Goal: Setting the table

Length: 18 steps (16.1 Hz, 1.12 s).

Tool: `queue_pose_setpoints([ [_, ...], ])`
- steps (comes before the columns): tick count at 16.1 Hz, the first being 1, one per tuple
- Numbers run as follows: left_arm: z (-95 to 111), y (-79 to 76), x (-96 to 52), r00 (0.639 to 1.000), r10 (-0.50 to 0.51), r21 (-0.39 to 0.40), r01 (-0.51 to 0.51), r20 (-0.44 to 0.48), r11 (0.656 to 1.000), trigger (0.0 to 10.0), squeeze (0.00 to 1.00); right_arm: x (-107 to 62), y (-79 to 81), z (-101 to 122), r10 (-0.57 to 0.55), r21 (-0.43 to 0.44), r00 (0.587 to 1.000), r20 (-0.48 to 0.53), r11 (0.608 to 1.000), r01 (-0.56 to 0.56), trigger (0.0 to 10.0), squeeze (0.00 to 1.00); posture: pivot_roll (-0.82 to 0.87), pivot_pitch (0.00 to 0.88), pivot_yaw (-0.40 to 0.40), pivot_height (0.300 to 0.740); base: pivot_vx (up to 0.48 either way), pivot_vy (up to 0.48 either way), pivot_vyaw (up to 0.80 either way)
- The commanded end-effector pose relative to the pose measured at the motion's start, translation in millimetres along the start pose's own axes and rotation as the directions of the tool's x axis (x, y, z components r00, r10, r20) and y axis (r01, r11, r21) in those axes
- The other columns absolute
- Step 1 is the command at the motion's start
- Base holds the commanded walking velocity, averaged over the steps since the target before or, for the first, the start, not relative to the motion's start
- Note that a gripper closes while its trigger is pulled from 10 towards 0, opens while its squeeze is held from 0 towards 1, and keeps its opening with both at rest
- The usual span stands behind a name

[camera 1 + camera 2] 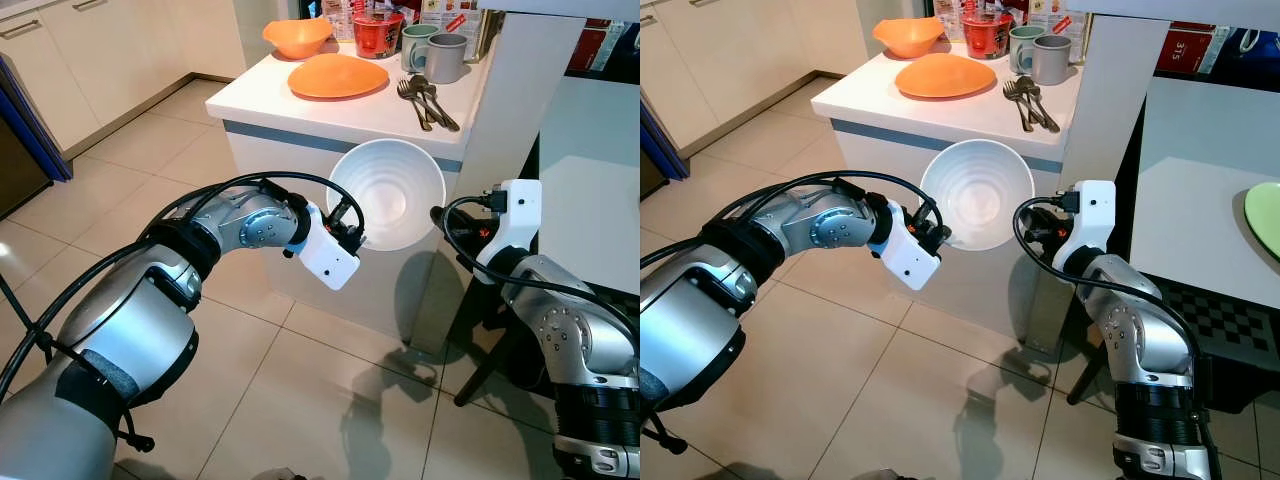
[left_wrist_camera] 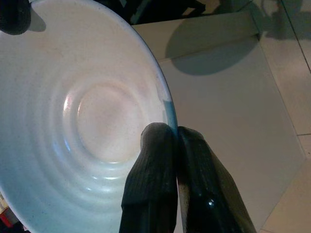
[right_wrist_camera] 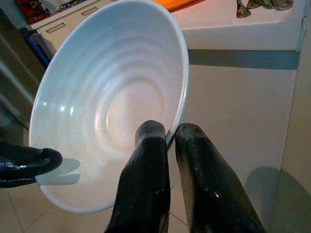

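A white ribbed bowl (image 1: pixel 385 195) hangs tilted in the air in front of the white counter (image 1: pixel 300 110), its opening facing me. My left gripper (image 1: pixel 355 238) is shut on its lower left rim, one finger inside and one outside, as the left wrist view (image 2: pixel 174 133) shows. My right gripper (image 1: pixel 437 215) is at the opposite rim, its fingers (image 3: pixel 150 145) slightly open around the edge. On the counter lie an orange plate (image 1: pixel 337 76), an orange bowl (image 1: pixel 297 37), two mugs (image 1: pixel 445 57) and a pile of forks and spoons (image 1: pixel 428 100).
A red noodle cup (image 1: pixel 378 35) stands behind the plate. To the right is a white table (image 1: pixel 1200 180) with a green plate (image 1: pixel 1265 220) at its edge and a dark chair (image 1: pixel 1210 320) below. Cabinets (image 1: pixel 100 50) line the left; open tiled floor (image 1: pixel 300 400) lies in front.
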<state>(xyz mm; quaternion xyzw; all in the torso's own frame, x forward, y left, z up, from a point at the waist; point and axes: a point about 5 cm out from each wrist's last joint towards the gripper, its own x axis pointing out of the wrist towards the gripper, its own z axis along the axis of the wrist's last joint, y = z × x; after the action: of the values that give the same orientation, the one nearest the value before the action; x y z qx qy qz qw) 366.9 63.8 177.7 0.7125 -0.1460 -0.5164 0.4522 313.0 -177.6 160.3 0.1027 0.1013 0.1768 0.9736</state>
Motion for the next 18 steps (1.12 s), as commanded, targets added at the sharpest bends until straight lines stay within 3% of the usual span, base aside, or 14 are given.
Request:
queue_pose_setpoints([
  [1, 14.6, 32.1, -0.7, 0.989, 0.119, 0.053, -0.124, 0.086, 0.991, 0.0, 0.0, 8.6, 19.8, -5.8, 0.096, -0.02, 0.995, -0.039, 0.995, -0.097, 0.0, 0.0, -0.05, 0.0, 0.106, 0.74, 0.0, 0.0, 0.0],
  [2, 14.8, 32.4, -0.6, 0.989, 0.121, 0.054, -0.126, 0.087, 0.991, 0.0, 0.0, 11.1, 16.4, -7.8, 0.044, -0.05, 0.997, -0.062, 0.998, -0.047, 0.0, 0.0, -0.05, 0.0, 0.106, 0.74, 0.0, 0.0, 0.0],
  [3, 15.1, 32.7, -0.6, 0.989, 0.122, 0.054, -0.127, 0.088, 0.99, 0.0, 0.0, 12.3, 17.0, -8.7, 0.048, -0.061, 0.997, -0.065, 0.997, -0.052, 10.0, 1.0, -0.05, 0.0, 0.106, 0.74, 0.0, 0.0, 0.0],
  [13, 18.4, 38.7, -0.2, 0.984, 0.143, 0.059, -0.15, 0.105, 0.987, 0.0, 0.0, 20.9, 28.2, -6.2, 0.111, -0.04, 0.992, -0.062, 0.993, -0.114, 10.0, 1.0, -0.04, 0.0, 0.108, 0.74, 0.0, 0.0, 0.0],
  [17, 21.9, 43.0, -0.8, 0.978, 0.165, 0.057, -0.173, 0.13, 0.983, 0.0, 0.0, 28.2, 25.6, -5.0, 0.067, -0.044, 0.996, -0.051, 0.997, -0.069, 10.0, 1.0, -0.04, 0.0, 0.109, 0.74, 0.0, 0.0, 0.0],
  [18, 24.3, 45.5, -0.8, 0.974, 0.176, 0.056, -0.186, 0.146, 0.981, 0.0, 0.0, 31.6, 27.6, -6.0, 0.068, -0.05, 0.996, -0.053, 0.996, -0.07, 10.0, 0.84, -0.04, 0.0, 0.11, 0.74, 0.0, 0.0, 0.0],
])
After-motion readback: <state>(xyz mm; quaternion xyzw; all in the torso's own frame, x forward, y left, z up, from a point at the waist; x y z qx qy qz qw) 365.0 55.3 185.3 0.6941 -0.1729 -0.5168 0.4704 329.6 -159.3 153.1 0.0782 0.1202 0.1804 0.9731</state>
